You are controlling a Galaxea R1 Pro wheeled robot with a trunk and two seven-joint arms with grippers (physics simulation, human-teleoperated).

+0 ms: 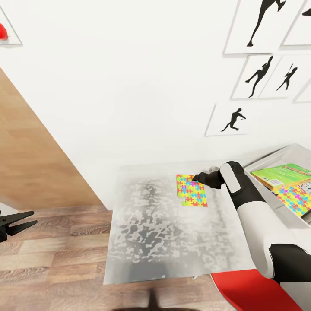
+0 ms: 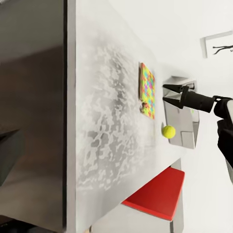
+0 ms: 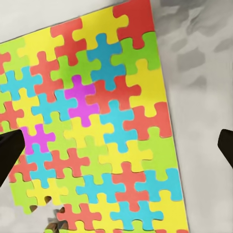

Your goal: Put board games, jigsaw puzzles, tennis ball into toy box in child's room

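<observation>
The right end effector (image 1: 198, 177) hung low over the far side of the jigsaw puzzle (image 1: 191, 190), its two black fingers spread apart and holding nothing; in the right wrist view the fingertips (image 3: 9, 155) stood at either edge of the picture, one over the puzzle's margin and the other beyond its edge over bare grey. The left wrist view showed the same open fork poised just past the puzzle, apart from it.

The puzzle lay flat on the tabletop (image 1: 151, 233), with a notch of missing or displaced pieces at one corner. Just beside it, on the side toward the toy box (image 1: 276, 157), sat the tennis ball (image 2: 168, 131), which the head view hid behind the right arm. The toy box stood at the tabletop's end past the puzzle and already held a green-topped board game (image 1: 283, 175) and a second jigsaw (image 1: 298, 196).

The left end effector (image 1: 19, 224) hovered well away from the puzzle, off the tabletop over the wood floor, its fingers parted and empty.

The step in hand looked to be picking up the remaining puzzle. Because the sheet was thin and flush with the surface, the next move probably called for lowering so that one finger caught the edge, perhaps by sliding it toward the tabletop's rim, before closing. A careless pinch could scatter pieces.
</observation>
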